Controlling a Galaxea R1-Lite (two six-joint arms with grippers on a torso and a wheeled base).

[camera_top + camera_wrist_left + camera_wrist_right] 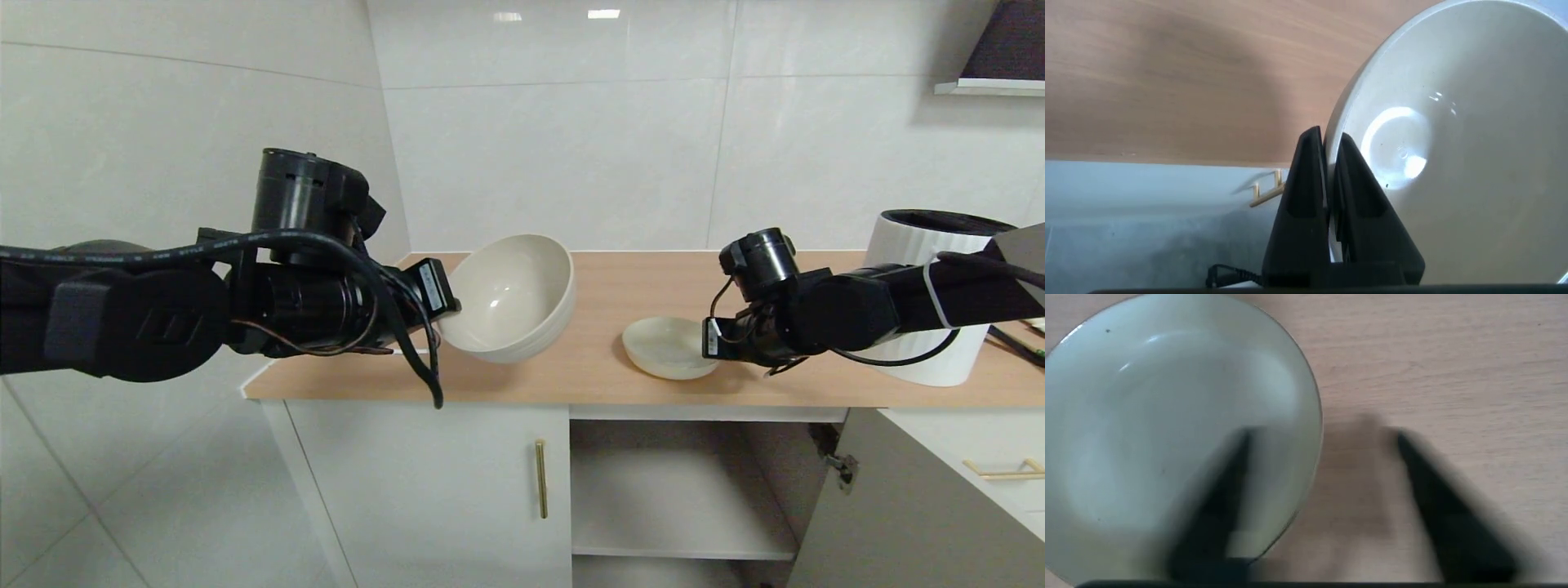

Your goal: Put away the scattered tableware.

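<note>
Bowl (510, 298), glossy cream, tilts pinched in left fingers (1306, 196); right fingers (1218, 510) gape over pale saucer (1143, 416).

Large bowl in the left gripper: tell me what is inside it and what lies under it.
Inside the bowl nothing shows, only glare; the left gripper pinches its rim. Under it is the wooden countertop. The patch beneath the bowl is clear.

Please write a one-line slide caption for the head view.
Left gripper grips a tilted white bowl by its rim; right gripper at a small plate on the counter.
</note>
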